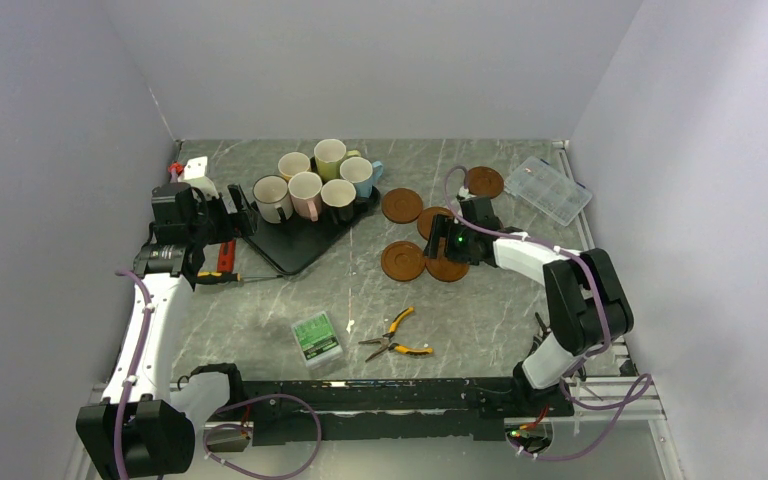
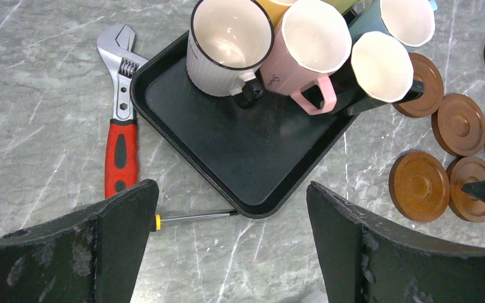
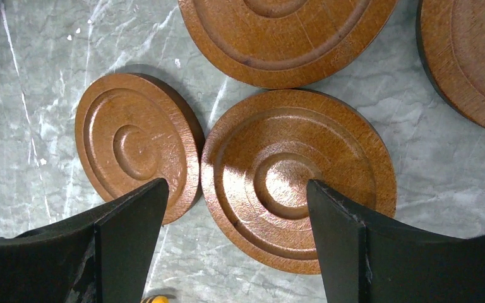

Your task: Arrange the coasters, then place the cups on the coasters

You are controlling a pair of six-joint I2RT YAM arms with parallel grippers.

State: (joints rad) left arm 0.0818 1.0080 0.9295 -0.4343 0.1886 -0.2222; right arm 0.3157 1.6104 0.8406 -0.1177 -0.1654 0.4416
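Several reddish-brown coasters lie flat at centre right: one [image 1: 401, 205] nearest the tray, one [image 1: 484, 182] at the back, one [image 1: 403, 261] in front. My right gripper [image 1: 445, 245] hovers open just above two touching coasters, the left one [image 3: 137, 145] and the right one [image 3: 297, 177], holding nothing. The cups stand bunched on the far end of a black tray [image 1: 295, 245]: cream-white [image 1: 272, 198], pink [image 1: 306, 194], black [image 1: 338, 198], yellow-orange [image 1: 293, 165], yellow-green [image 1: 330, 157], light blue [image 1: 359, 176]. My left gripper [image 2: 232, 221] is open and empty above the table, short of the tray's near corner.
A red-handled wrench [image 2: 121, 126] and a thin screwdriver [image 2: 192, 217] lie left of the tray. Yellow-handled pliers [image 1: 393, 337] and a small green box [image 1: 317, 337] sit at front centre. A clear plastic organiser [image 1: 554, 189] rests at the back right.
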